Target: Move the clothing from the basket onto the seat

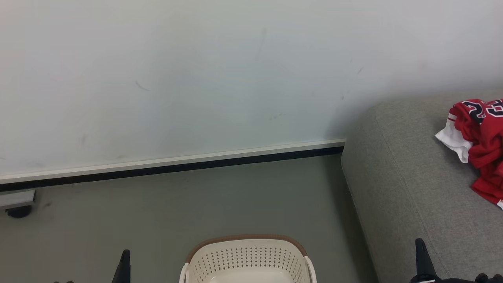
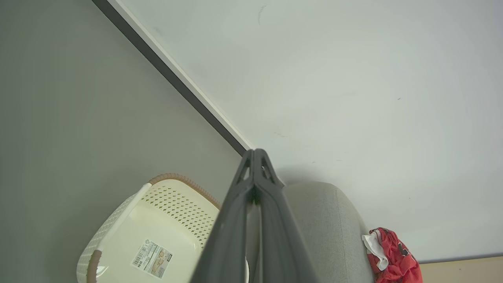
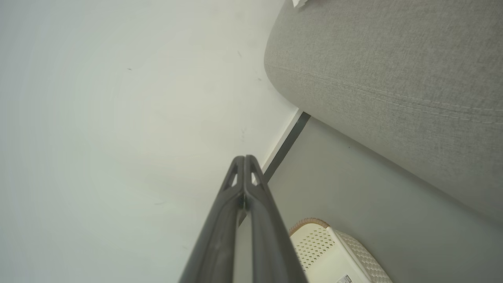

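Clothing point(image 1: 481, 149) is lying in a crumpled heap on the seat point(image 1: 412, 177), at the right of the scene and well apart from the basket point(image 1: 247, 257). The fabric is showing bright red and thin, bunching into soft folds. A white layer is poking out at its left side, and dark navy numbers edged in white are sitting at the top of the heap. A strip of white trim is showing at its near lower edge. The right part of the heap is running past the edge of the head view.

The seat is showing grey woven upholstery with a rounded end and a stitched seam along its edge. It is standing against the pale wall point(image 1: 196, 78), on the grey floor point(image 1: 196, 204).

The basket is resting on the floor to the left of the seat, between the two tools. Its cream perforated wall is rising to a brown woven-look rim at the far side. In the left wrist view a barcode label point(image 2: 152, 253) is sitting on its bare bottom.

The left tool point(image 2: 255, 151) is hanging to the left of the basket with its fingertips pressed together, gripping nothing. The right tool point(image 3: 243, 157) is likewise pinched closed, carrying nothing, just beside the seat's near left edge.

A dark skirting board point(image 1: 177, 167) is running along the foot of the wall, and a small black caster point(image 1: 19, 211) is standing at the far left.
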